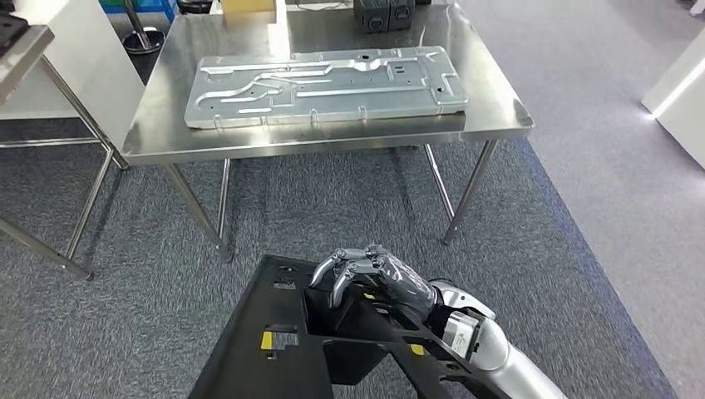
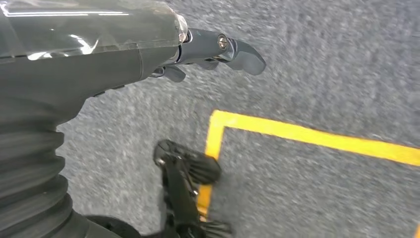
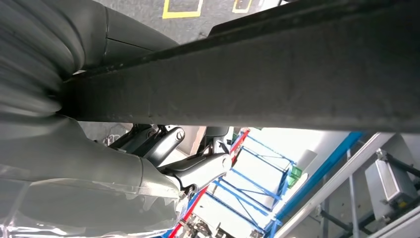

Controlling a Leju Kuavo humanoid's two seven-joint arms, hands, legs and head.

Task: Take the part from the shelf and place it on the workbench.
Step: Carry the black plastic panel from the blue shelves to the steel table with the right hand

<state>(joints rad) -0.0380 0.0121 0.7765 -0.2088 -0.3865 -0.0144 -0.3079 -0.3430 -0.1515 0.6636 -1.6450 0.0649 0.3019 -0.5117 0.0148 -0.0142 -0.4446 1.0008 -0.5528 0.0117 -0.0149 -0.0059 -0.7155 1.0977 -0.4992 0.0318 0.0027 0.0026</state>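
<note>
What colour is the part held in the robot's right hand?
Black; the part in the right hand shows best in the head view.

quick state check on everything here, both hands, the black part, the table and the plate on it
right hand: fingers curled over the edge of the black part, holding it
black part: carried low in front of the robot, not yet on the workbench
left hand: hanging over the carpet, holding nothing; open or shut unclear
workbench: standing on the carpet ahead
metal plate: lying flat on the workbench
</note>
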